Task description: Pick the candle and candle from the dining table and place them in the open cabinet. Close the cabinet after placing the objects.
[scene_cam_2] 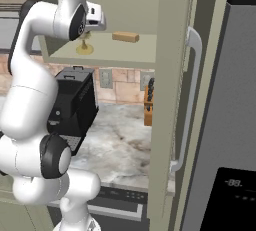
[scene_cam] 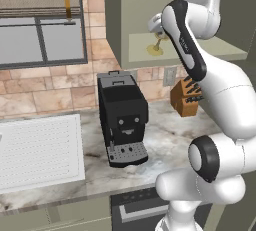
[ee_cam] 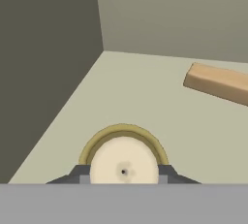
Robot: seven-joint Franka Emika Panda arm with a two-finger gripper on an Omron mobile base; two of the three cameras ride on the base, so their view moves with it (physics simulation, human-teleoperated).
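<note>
Light is soft, with no glare and all edges slightly soft, no bending at the borders. In the hand view the cabinet (ee_cam: 145, 14) is unevenly lit: its left inner wall is dark, its back wall and shelf paler. Shadows are soft; the counter (scene_cam: 165, 135) looks softly mottled.

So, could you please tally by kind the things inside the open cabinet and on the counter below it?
Candle on gold holder, in the cabinet: 1
Wooden block, in the cabinet: 1
Coffee machine, on the counter: 1
Knife block, on the counter: 1
Total: 4
</note>
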